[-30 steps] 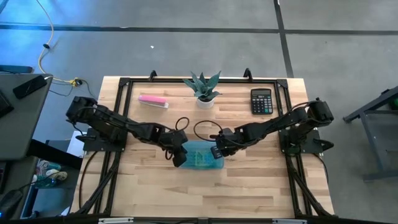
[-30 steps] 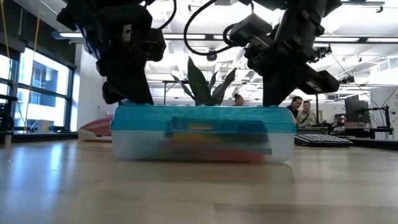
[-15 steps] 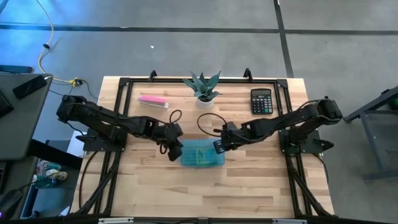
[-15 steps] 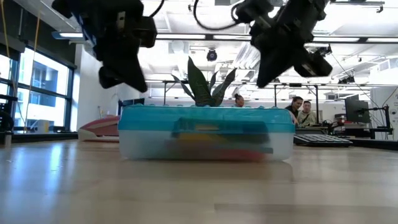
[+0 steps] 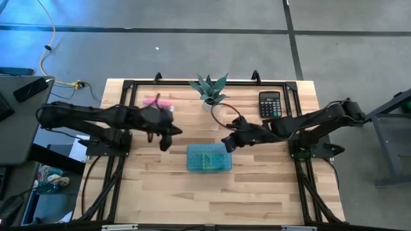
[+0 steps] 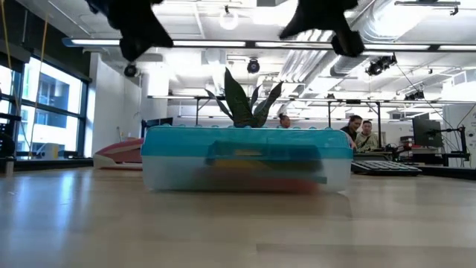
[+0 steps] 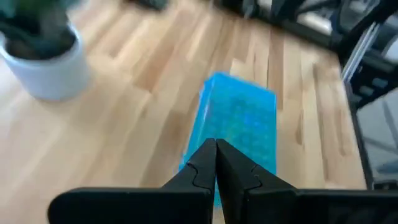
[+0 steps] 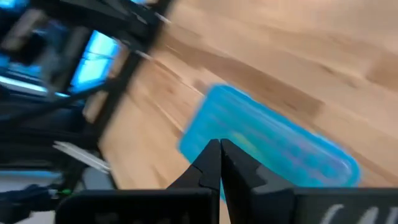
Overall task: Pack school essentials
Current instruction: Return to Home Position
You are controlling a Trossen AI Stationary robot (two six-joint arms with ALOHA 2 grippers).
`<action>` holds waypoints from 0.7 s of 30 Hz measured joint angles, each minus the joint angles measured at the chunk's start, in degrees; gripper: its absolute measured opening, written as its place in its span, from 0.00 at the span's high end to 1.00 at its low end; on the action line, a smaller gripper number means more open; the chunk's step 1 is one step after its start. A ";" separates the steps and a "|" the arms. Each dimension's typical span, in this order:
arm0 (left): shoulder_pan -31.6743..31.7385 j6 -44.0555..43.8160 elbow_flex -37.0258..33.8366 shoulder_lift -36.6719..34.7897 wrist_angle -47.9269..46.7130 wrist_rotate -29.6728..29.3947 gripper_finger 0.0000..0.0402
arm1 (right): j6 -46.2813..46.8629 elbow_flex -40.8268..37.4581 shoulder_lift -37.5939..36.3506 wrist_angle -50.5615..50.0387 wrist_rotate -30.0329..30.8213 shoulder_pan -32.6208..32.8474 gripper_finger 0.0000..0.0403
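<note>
A clear plastic box with a teal lid lies flat on the table's middle, lid shut. Yellow, red and blue stationery shows dimly through its wall; single items cannot be told apart. My left gripper hangs shut above the table, left of and beyond the box. My right gripper hangs shut above the box's far right corner. Neither touches the box.
A potted plant stands at the far middle, a black calculator far right, a long pink bar far left. People sit in the room beyond. Bare wood lies near the box's front.
Both grippers have left the box's lid and risen. The left one has drawn back toward the table's left and far side, the right one toward the far side. The box has stayed flat with its lid shut.
</note>
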 joint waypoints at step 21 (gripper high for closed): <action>-0.21 -7.50 -26.26 -43.16 7.97 -1.03 1.00 | -33.24 0.11 -8.02 30.77 2.11 0.05 1.00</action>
